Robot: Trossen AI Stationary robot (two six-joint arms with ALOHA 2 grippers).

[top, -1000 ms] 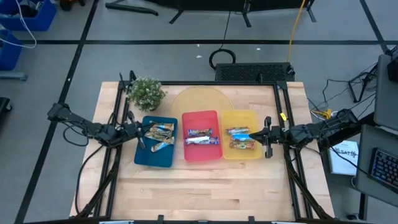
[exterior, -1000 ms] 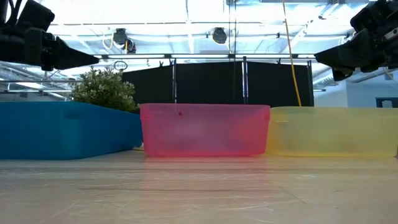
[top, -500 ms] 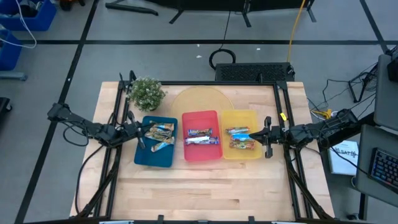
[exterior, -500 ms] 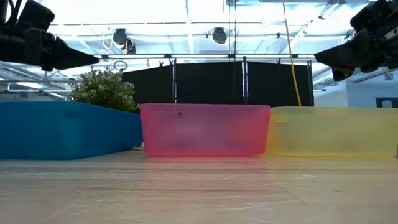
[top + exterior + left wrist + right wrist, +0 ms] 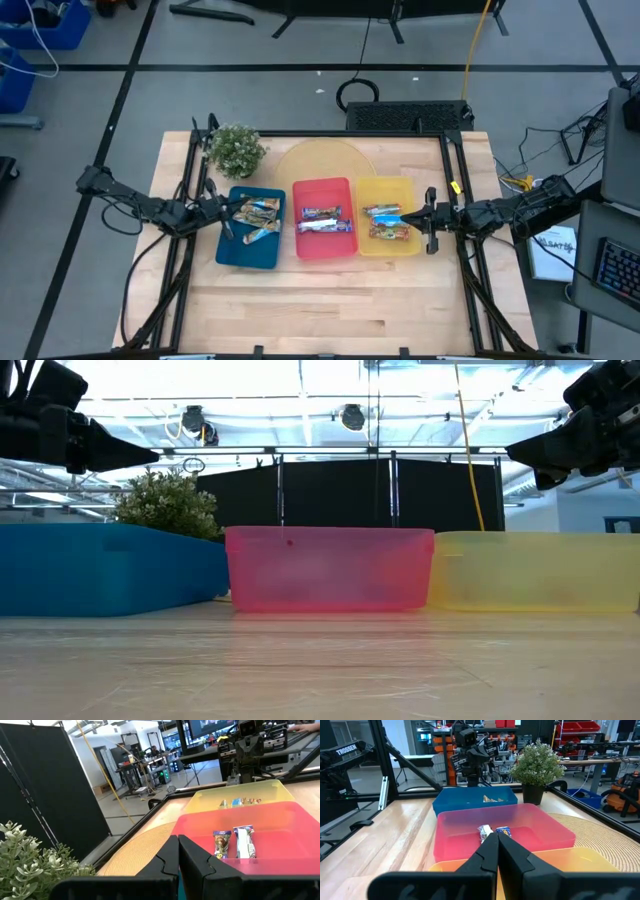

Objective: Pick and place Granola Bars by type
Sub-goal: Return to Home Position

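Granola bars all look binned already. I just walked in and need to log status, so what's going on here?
Nothing is being handled right now. The left hand hangs shut and empty over the outer edge of the blue bin, and the right hand hangs shut and empty over the outer edge of the yellow bin. The granola bars lie in those two bins and the red bin between them.

Two Granola Bars (image 5: 323, 219) lie flat and parallel inside the red tray (image 5: 322, 191), one dark-wrapped, one silver and blue. In the blue tray (image 5: 245, 256) just left of the red tray, tan-gold bars (image 5: 257, 211) lie tilted, perhaps four. In the yellow tray (image 5: 386, 189) just right of it lie blue and orange-brown bars (image 5: 388, 222).
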